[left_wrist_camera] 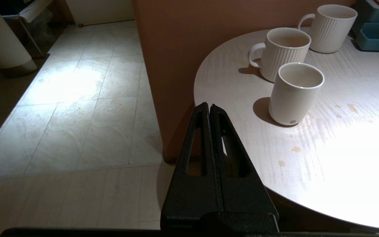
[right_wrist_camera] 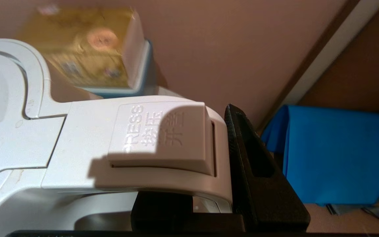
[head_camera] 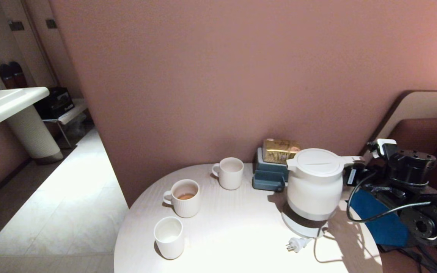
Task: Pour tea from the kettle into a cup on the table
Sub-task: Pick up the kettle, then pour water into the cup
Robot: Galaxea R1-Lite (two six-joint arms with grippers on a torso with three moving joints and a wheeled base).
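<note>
- Just above the bench (head_camera: 233,235): kettle (head_camera: 314,187), its handle clamped in the right gripper (right_wrist_camera: 209,197) jaws.
- Beside the bench edge: left gripper (left_wrist_camera: 209,107), jaws closed, empty.
- Cup (head_camera: 169,237) stands upright.

Right wrist view: the kettle (right_wrist_camera: 77,138) is cut off by the frame edge, its handle hiding one finger of the right gripper (right_wrist_camera: 209,197). The gold packet (right_wrist_camera: 87,46) is blurred, its print unreadable. Head view: the table (head_camera: 241,242) runs off the lower edge.
</note>
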